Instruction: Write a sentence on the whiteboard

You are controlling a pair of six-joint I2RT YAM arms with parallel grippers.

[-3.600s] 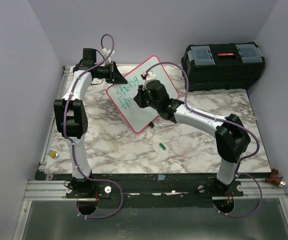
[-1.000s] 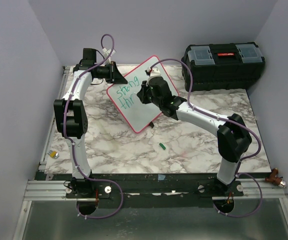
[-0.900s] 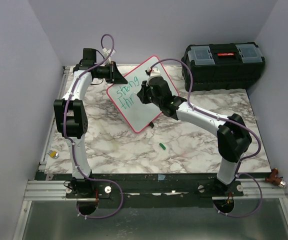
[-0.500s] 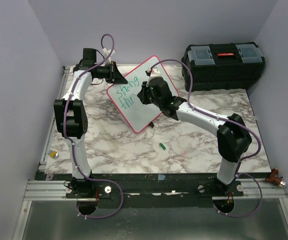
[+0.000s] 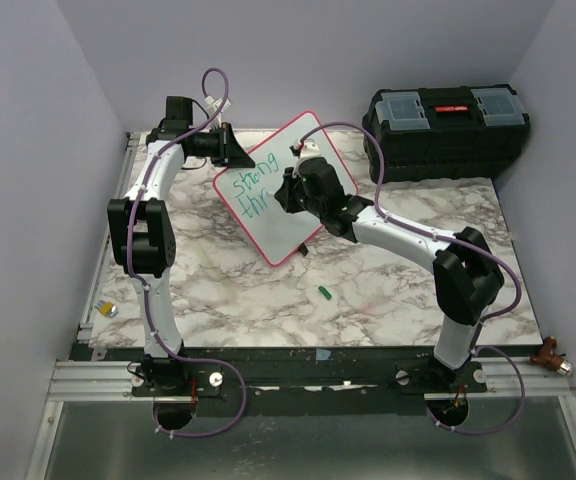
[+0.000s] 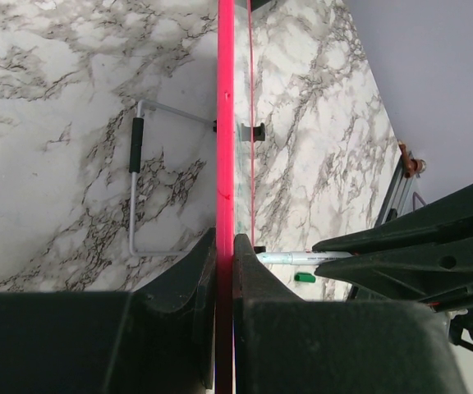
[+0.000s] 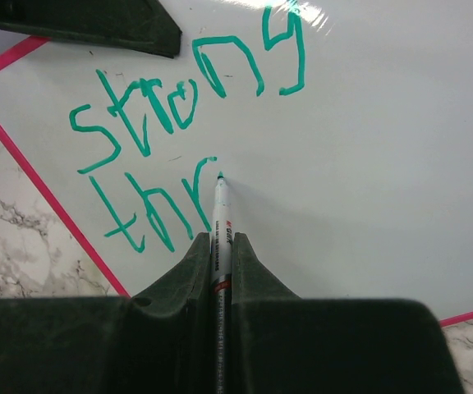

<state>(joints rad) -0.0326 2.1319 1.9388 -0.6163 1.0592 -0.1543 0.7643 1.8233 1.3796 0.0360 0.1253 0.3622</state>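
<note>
— Whiteboard (image 5: 283, 235), the glossy white square one with the thin pink-red frame: where is it sitting?
— In the upper middle of the overhead view, turned corner-up on the grey-veined marble table (image 5: 388, 290). A bent wire prop (image 6: 134, 197) is showing behind it. The left gripper (image 6: 225, 246) is pinching its upper-left edge, jaws pressing tight on the frame.
— And the green handwritten sentence (image 7: 179, 139)?
— It is growing. A few seconds back the second line was stopping at about "th". Now "thr" is sitting under "strong", in the upper left of the right wrist view.
— What is doing the writing?
— The right gripper (image 7: 221, 246) is clamping a white-barrelled green marker (image 7: 221, 213), whose tip is touching the board at the end of the "r".
— How is the task going?
— I am judging it less than half done. The second word is being built letter by letter, and the next stroke is probably coming further right on that line.
— Anything else around?
— A small green marker cap (image 5: 324, 292) is lying on the marble below the board. A black plastic toolbox (image 5: 446, 118) is sitting in the upper right, well apart.
</note>
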